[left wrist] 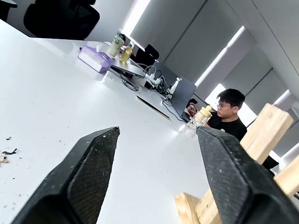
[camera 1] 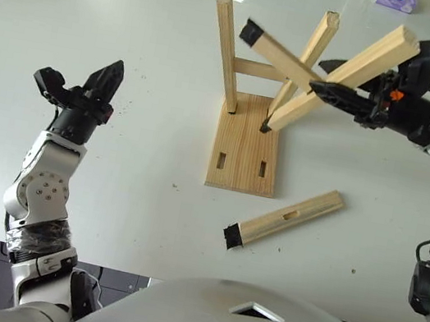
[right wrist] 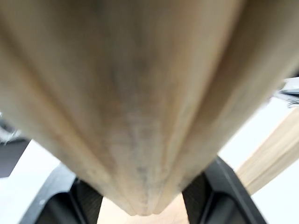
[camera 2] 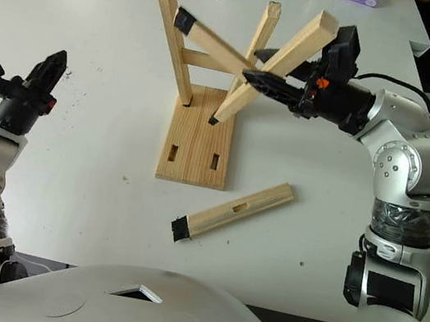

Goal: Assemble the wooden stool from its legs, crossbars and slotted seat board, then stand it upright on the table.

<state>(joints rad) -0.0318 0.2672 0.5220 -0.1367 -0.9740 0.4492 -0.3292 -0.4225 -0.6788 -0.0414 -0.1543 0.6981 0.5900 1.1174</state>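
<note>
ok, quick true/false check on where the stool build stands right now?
1. The right claw grips a tilted leg whose lower end is at the seat board. True.
2. The left claw is shut on a part. False: it is open and empty.
3. Every slot in the seat board is filled. False: the two near slots are empty.
4. One loose leg lies flat on the table, beside the board. True.

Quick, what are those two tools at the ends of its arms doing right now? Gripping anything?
Left tool: open, holding nothing.
Right tool: shut on a tilted wooden leg.
</note>
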